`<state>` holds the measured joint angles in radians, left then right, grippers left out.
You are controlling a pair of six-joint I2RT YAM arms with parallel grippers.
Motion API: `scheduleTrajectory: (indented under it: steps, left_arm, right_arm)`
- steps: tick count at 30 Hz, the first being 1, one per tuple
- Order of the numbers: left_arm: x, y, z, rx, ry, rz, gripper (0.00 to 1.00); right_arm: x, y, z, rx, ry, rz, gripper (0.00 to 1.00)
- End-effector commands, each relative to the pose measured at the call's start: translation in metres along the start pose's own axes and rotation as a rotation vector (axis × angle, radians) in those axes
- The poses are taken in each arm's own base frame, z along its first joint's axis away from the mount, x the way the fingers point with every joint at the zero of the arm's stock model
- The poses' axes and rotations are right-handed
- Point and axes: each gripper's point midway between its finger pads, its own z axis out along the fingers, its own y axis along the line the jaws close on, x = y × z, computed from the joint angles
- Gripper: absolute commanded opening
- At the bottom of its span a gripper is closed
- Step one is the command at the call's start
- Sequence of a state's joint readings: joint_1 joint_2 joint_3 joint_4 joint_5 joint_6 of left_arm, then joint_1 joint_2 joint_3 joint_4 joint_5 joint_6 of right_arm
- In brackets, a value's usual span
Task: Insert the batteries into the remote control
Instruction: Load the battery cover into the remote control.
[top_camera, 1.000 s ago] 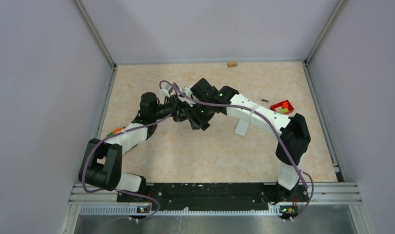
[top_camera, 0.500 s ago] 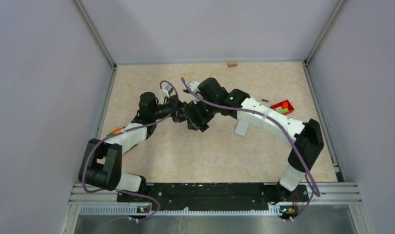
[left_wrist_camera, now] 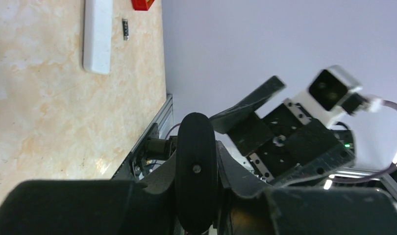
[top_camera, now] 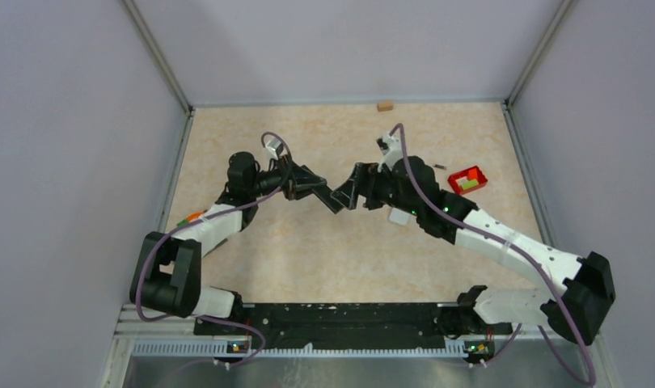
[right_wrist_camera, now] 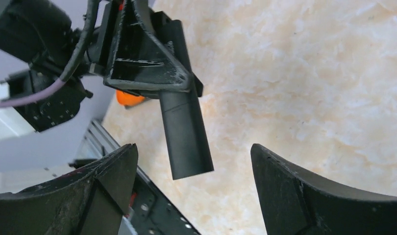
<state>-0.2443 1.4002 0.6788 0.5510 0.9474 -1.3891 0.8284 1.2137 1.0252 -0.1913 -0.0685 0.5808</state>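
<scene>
We see the left gripper (top_camera: pixel 310 184) clamped on one end of the black remote (right_wrist_camera: pixel 184 129), holding it clear of the table (top_camera: pixel 251 267) over its middle. The remote's free end points toward the right arm. The right gripper (right_wrist_camera: pixel 192 147) faces that free end with its jaws spread wide. In the right wrist view the tip of the remote shows between its two fingers (right_wrist_camera: pixel 108 186) and touches neither.

The one container we can see is the small red tray (top_camera: pixel 476 173), standing on the table's right side near the wall. It holds yellow-green blocks (top_camera: pixel 468 184); we cannot tell whether anything else lies in it. Just left of the tray, outside it, a single dark battery (top_camera: pixel 439 166) lies on the tabletop, well apart from the black remote. A white remote (left_wrist_camera: pixel 97 34) lies flat on the table nearer the middle, partly hidden under the right arm in the top view.

A small wooden block (top_camera: pixel 384 105) sits at the far edge of the table
</scene>
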Motion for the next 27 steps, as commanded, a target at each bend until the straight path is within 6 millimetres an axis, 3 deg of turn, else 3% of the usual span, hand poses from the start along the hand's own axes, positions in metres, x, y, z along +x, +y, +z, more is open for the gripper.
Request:
scheduleTrajectory:
  steps: [1, 8, 13, 19, 27]
  left_arm:
    - [-0.003, -0.046, -0.007, 0.119, -0.050, 0.088, 0.00]
    - [-0.007, -0.070, -0.014, 0.188, -0.113, 0.093, 0.00]
    - [-0.006, -0.084, -0.017, 0.242, -0.120, 0.078, 0.00]
    - [-0.002, -0.093, -0.020, 0.273, -0.111, 0.074, 0.00]
    - [0.010, -0.101, -0.021, 0.293, -0.062, 0.078, 0.00]
  right_arm:
    - [-0.051, 0.017, -0.016, -0.097, -0.300, 0.335, 0.85]
    - [-0.045, 0.020, -0.011, -0.138, -0.292, 0.474, 0.75]
    - [-0.038, 0.022, 0.003, -0.159, -0.258, 0.502, 0.50]
    - [-0.028, 0.024, 0.022, -0.176, -0.213, 0.505, 0.29]
    - [-0.022, 0.027, 0.047, -0.191, -0.189, 0.470, 0.20]
